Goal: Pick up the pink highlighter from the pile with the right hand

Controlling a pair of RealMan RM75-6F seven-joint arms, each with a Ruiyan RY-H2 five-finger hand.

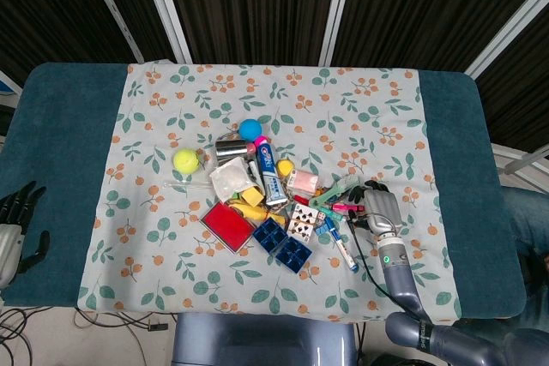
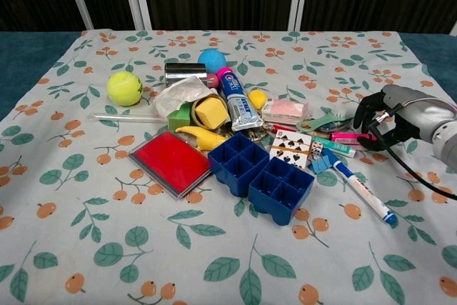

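The pink highlighter (image 2: 348, 136) lies flat at the right edge of the pile, just below a green toothbrush (image 2: 328, 121); in the head view the highlighter (image 1: 344, 208) is a short pink streak. My right hand (image 2: 389, 116) hangs over its right end with dark fingers (image 2: 365, 116) curled downward and apart, touching or nearly touching the tip. I see no closed grip on it. In the head view the right hand (image 1: 378, 207) sits right of the pile. My left hand (image 1: 15, 227) hangs at the far left over the teal cloth, fingers spread and holding nothing.
The pile holds blue divided trays (image 2: 260, 173), a red box (image 2: 171, 162), playing cards (image 2: 293, 149), a toothpaste tube (image 2: 235, 101), a blue ball (image 2: 211, 60) and a tennis ball (image 2: 124, 87). A blue-capped marker (image 2: 360, 187) lies below the highlighter. A black cable trails from my right wrist.
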